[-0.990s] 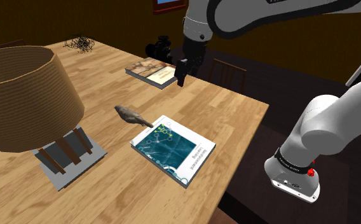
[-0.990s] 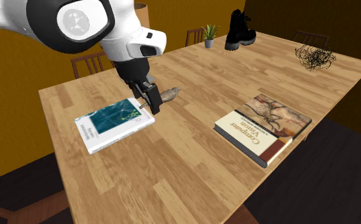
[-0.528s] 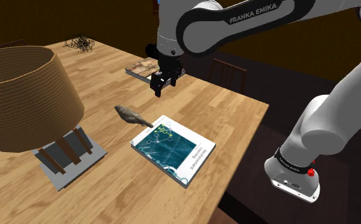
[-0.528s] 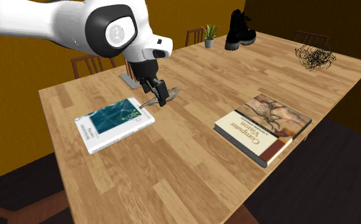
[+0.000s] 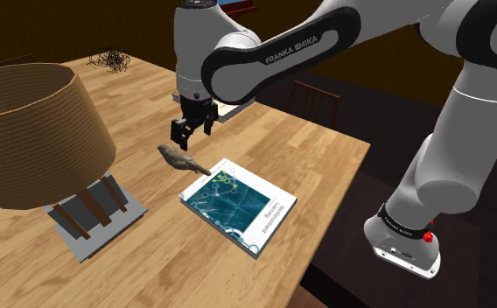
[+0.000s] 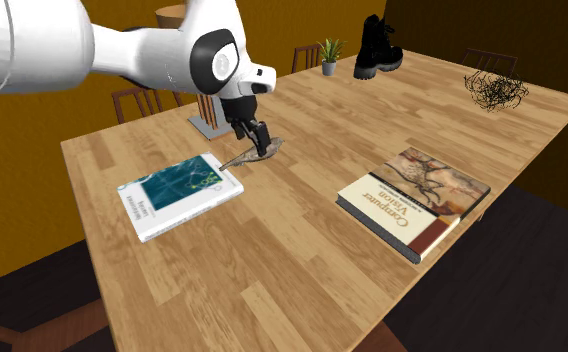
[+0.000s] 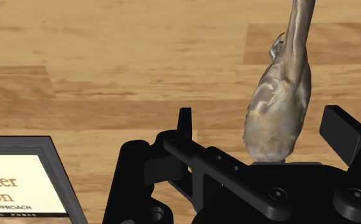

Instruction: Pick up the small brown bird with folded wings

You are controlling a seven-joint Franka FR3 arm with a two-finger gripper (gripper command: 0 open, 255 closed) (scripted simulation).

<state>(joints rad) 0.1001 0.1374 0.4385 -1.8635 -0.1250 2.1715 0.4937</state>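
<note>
The small brown bird (image 5: 178, 157) lies on the wooden table (image 5: 317, 157), its thin tail touching the corner of a teal book (image 5: 238, 203). My black gripper (image 5: 186, 131) hangs just above the bird, open and pointing down. In the second exterior view the gripper (image 6: 255, 137) hovers over the bird (image 6: 264, 151), hiding part of it. In the wrist view the bird (image 7: 279, 108) sits between the two fingers, nearer one fingertip (image 7: 340, 126) than the other; neither touches it. The gripper (image 7: 262, 122) holds nothing.
A big table lamp with a round brown shade (image 5: 28, 131) on a grey base is close beside the bird. A thick brown book (image 6: 412, 200) lies farther along the table, its corner (image 7: 20, 184) showing near the gripper. A boot (image 6: 377, 48), a small plant (image 6: 329, 52) and a black tangle (image 6: 495, 90) stand at the far end.
The arm has swung toward the shoulder view's left and lowered, carrying the gripper from near the teal book's corner to just over the bird. The bird has not moved.
</note>
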